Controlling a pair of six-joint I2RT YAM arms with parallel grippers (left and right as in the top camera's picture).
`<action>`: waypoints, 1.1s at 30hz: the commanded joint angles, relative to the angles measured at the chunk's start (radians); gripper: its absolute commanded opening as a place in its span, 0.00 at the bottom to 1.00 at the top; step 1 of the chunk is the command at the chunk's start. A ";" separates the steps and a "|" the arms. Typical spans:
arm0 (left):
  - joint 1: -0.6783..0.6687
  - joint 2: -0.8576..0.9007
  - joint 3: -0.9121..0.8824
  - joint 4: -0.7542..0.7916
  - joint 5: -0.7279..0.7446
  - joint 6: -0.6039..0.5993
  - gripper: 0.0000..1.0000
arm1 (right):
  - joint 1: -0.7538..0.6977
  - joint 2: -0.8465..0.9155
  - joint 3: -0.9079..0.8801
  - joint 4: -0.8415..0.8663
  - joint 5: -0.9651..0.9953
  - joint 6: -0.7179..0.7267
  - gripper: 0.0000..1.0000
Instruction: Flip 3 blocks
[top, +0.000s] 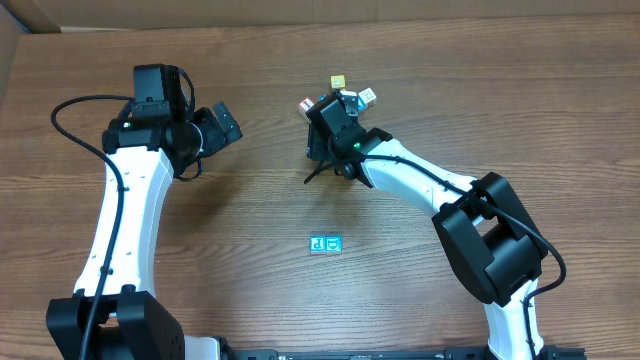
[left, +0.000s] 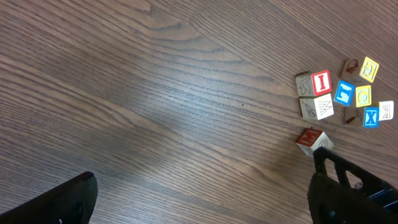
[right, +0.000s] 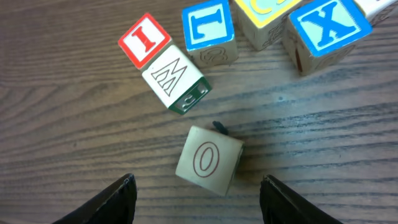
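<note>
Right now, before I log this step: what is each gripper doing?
Left gripper: open, holding nothing.
Right gripper: open, one side on each flank of the O block, not touching it.

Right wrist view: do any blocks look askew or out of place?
The O block sits alone, apart from the other blocks and turned askew to the wood grain, just ahead of the open right gripper.
</note>
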 joint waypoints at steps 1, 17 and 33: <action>0.003 -0.006 0.008 0.001 -0.004 0.011 1.00 | -0.007 0.024 0.014 0.025 0.027 0.012 0.64; 0.003 -0.006 0.008 0.001 -0.004 0.011 1.00 | -0.013 0.068 0.015 0.039 0.027 0.011 0.29; 0.003 -0.006 0.008 0.001 -0.004 0.011 1.00 | -0.012 -0.362 0.016 -0.314 0.007 -0.004 0.25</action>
